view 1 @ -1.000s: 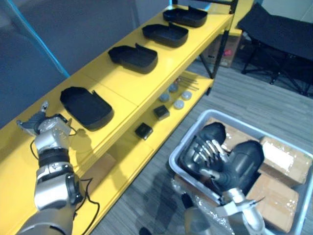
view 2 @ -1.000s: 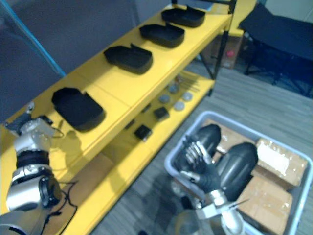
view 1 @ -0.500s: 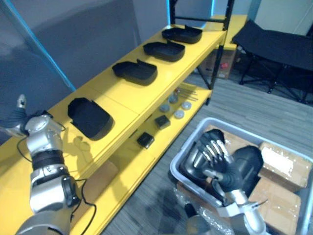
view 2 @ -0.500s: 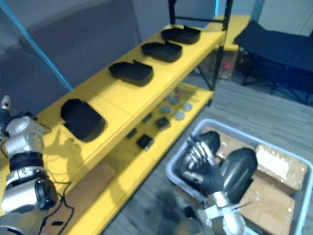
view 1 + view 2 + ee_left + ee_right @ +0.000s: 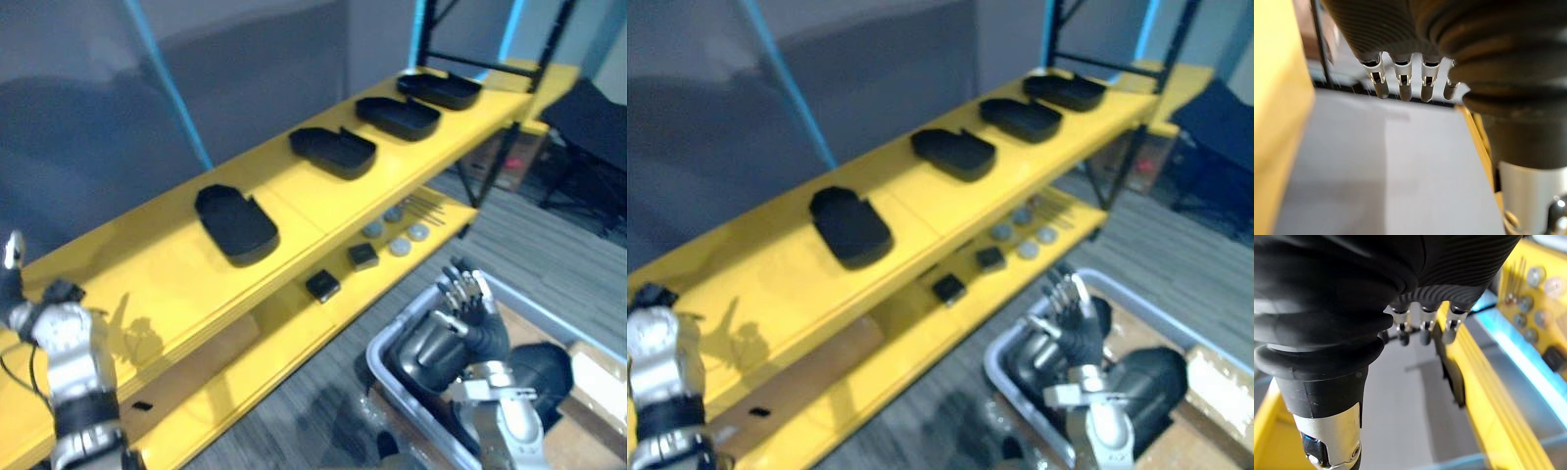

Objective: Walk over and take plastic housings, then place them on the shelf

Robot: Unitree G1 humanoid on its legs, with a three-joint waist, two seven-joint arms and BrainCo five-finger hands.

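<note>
Several black plastic housings lie in a row on the yellow shelf's top board (image 5: 176,284); the nearest housing (image 5: 235,223) is at the middle and the farthest housing (image 5: 439,88) near the far end. More black housings (image 5: 428,358) lie in a grey bin (image 5: 384,348) on the floor. My right hand (image 5: 466,315) is raised over that bin with its fingers (image 5: 1422,335) straight and nothing in them. My left hand (image 5: 44,321) hovers by the shelf's near end, its fingers (image 5: 1403,88) straight and holding nothing.
The shelf's lower board carries small black blocks (image 5: 322,286) and grey discs (image 5: 397,245). Cardboard (image 5: 211,343) lies on it too. Brown boxes (image 5: 598,362) share the bin. A dark folding table (image 5: 598,108) stands at the far right, and a grey wall backs the shelf.
The whole view has swung, so the shelf sits further right. My right hand is still by the housing in the bin and its fingers point up. My left hand sits lower in view.
</note>
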